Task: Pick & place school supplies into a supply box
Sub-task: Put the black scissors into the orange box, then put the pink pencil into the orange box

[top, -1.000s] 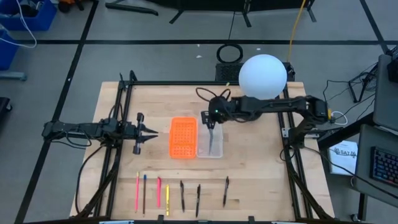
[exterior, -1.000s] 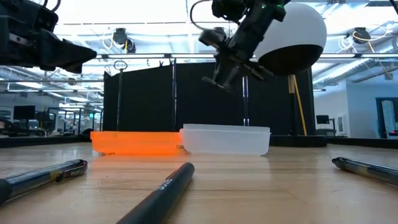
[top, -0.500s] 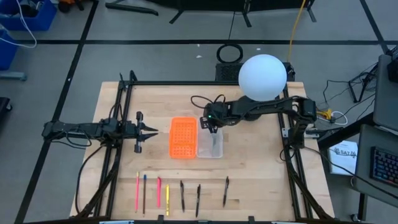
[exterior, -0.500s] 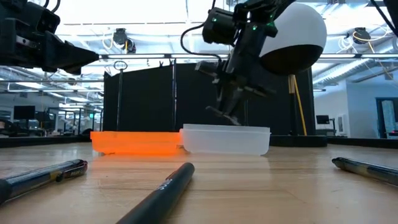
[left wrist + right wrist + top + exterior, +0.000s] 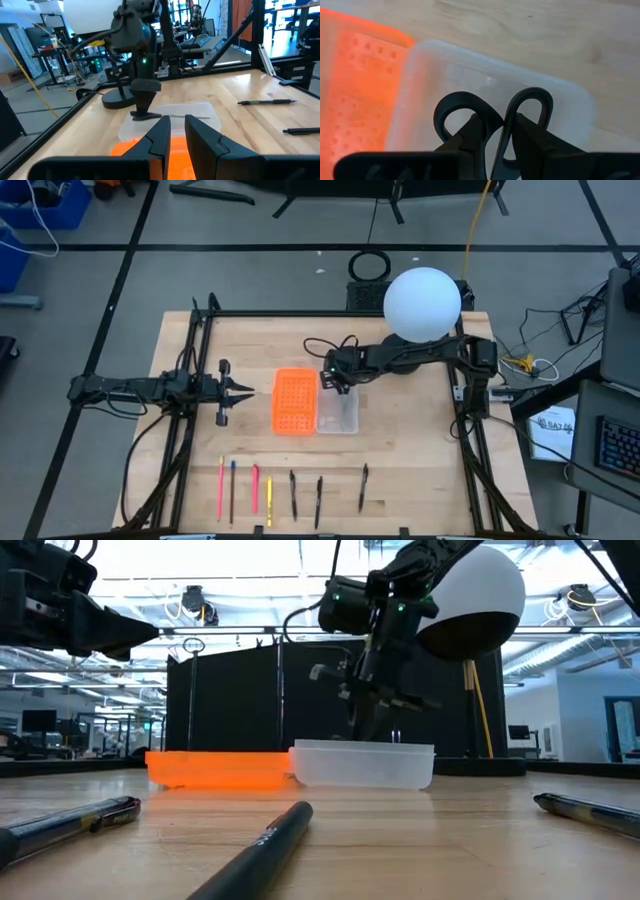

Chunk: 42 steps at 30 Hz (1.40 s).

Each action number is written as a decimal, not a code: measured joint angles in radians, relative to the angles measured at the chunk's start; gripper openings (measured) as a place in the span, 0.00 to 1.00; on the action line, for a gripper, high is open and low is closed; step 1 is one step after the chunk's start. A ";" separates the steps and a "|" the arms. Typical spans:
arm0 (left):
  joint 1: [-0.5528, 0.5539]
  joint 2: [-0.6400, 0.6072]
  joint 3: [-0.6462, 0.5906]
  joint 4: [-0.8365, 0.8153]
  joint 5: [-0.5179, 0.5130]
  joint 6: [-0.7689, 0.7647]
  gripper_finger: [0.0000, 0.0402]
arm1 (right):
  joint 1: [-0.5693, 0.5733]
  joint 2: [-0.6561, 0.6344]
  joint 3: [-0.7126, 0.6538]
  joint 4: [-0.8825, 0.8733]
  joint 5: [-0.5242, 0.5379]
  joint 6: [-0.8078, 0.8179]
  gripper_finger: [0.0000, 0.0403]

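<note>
Scissors (image 5: 492, 120) sit pinched in your right gripper (image 5: 334, 376), black loop handles pointing out past the fingertips in the right wrist view, held low over the far end of the clear supply box (image 5: 338, 412). The low view shows that gripper (image 5: 372, 712) reaching down to about the tray's rim (image 5: 362, 750); you cannot tell whether the blades touch the floor of the tray.

Going left to right across the table in the high view:
- Your left gripper (image 5: 243, 391) waits at the left of the table, above the surface, pointing toward the orange perforated piece (image 5: 294, 401). Its fingers (image 5: 156, 135) stand a narrow gap apart and hold nothing.
- Orange piece lies just left of the supply box, long sides side by side and touching or nearly so.
- Supply box sits at mid-table, just right of the orange piece.
- White ball (image 5: 422, 303) is above the right arm, at the far right of the table.

Front edge row, left to right, all lying loose and apart from the box: pink pen (image 5: 221, 489), dark pen (image 5: 232, 490), red pen (image 5: 256, 487), yellow pencil (image 5: 269, 500), then three black pens (image 5: 293, 493), (image 5: 319, 500), (image 5: 363, 487).
</note>
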 joint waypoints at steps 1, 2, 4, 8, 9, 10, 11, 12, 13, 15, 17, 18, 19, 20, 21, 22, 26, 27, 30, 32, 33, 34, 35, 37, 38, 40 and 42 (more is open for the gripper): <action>0.000 0.000 0.000 0.000 0.000 0.000 0.17 | 0.000 0.007 0.000 -0.002 0.000 0.002 0.18; 0.000 0.000 0.000 0.000 0.000 0.000 0.17 | 0.000 0.012 0.000 -0.008 -0.002 0.002 0.18; 0.000 0.000 0.000 0.000 0.000 0.003 0.17 | -0.002 0.024 0.000 -0.015 -0.005 0.011 0.18; 0.000 0.000 0.000 0.001 0.000 0.005 0.17 | -0.014 0.027 0.000 -0.020 -0.027 0.019 0.20; 0.000 0.000 0.000 0.001 0.000 0.007 0.17 | -0.018 0.026 0.000 -0.019 -0.027 0.028 0.23; 0.000 0.000 0.000 0.001 0.000 0.007 0.17 | -0.020 0.025 0.000 -0.018 -0.027 0.037 0.27; 0.000 0.000 0.000 0.001 0.000 0.006 0.17 | -0.023 0.023 0.000 -0.019 -0.027 0.039 0.31; 0.000 0.000 0.000 0.001 0.000 0.006 0.17 | -0.025 0.021 0.000 -0.018 -0.027 0.040 0.34; 0.000 0.000 0.000 0.000 0.000 0.006 0.17 | -0.025 0.019 0.000 -0.014 -0.026 0.041 0.38; 0.000 0.000 0.000 -0.001 0.000 0.004 0.17 | -0.025 0.017 0.000 -0.008 -0.026 0.044 0.43; 0.000 0.000 0.000 -0.002 0.000 0.004 0.17 | -0.025 0.019 0.000 -0.012 -0.028 0.043 0.46; 0.000 0.000 0.000 -0.002 0.000 0.004 0.17 | -0.024 0.019 0.000 -0.013 -0.028 0.043 0.46; 0.000 0.000 0.000 -0.002 0.000 0.003 0.17 | -0.024 0.019 0.000 -0.012 -0.028 0.040 0.47; 0.000 0.000 0.000 -0.003 0.000 0.000 0.17 | -0.024 0.018 0.000 -0.010 -0.028 0.032 0.47; 0.000 0.000 0.000 -0.003 0.001 -0.004 0.17 | -0.024 0.010 0.000 -0.012 -0.028 0.013 0.47; 0.000 0.000 0.000 -0.003 0.001 -0.009 0.17 | -0.024 0.002 0.000 -0.012 -0.027 -0.016 0.47; 0.000 0.000 0.000 -0.003 0.002 -0.016 0.17 | -0.023 -0.064 0.000 0.013 -0.027 -0.149 0.48; 0.000 0.000 0.000 -0.003 0.003 -0.016 0.17 | -0.023 -0.092 0.000 0.012 -0.027 -0.171 0.48; 0.000 0.000 0.000 -0.004 0.002 -0.017 0.17 | -0.011 -0.179 0.000 0.026 0.019 -0.265 0.48; 0.000 0.000 0.000 -0.023 0.001 -0.016 0.17 | 0.026 -0.245 0.000 0.032 0.143 -0.350 0.48; 0.000 0.000 0.000 -0.033 0.000 -0.017 0.17 | 0.054 -0.279 0.000 0.044 0.211 -0.402 0.47; 0.000 0.000 0.000 -0.039 0.000 -0.019 0.17 | 0.086 -0.305 0.000 0.055 0.271 -0.457 0.47; 0.000 0.001 0.000 -0.040 -0.002 -0.019 0.17 | 0.118 -0.329 0.000 0.069 0.313 -0.520 0.46; 0.000 0.002 0.000 -0.055 -0.017 -0.020 0.17 | 0.177 -0.371 0.000 0.083 0.339 -0.651 0.43; 0.000 0.003 0.000 -0.061 -0.027 -0.024 0.17 | 0.202 -0.390 0.000 0.091 0.340 -0.699 0.42; 0.000 0.003 0.000 -0.065 -0.050 -0.026 0.17 | 0.245 -0.422 0.000 0.110 0.354 -0.764 0.37; 0.000 0.004 0.000 -0.066 -0.067 -0.026 0.17 | 0.282 -0.440 0.000 0.148 0.387 -0.826 0.31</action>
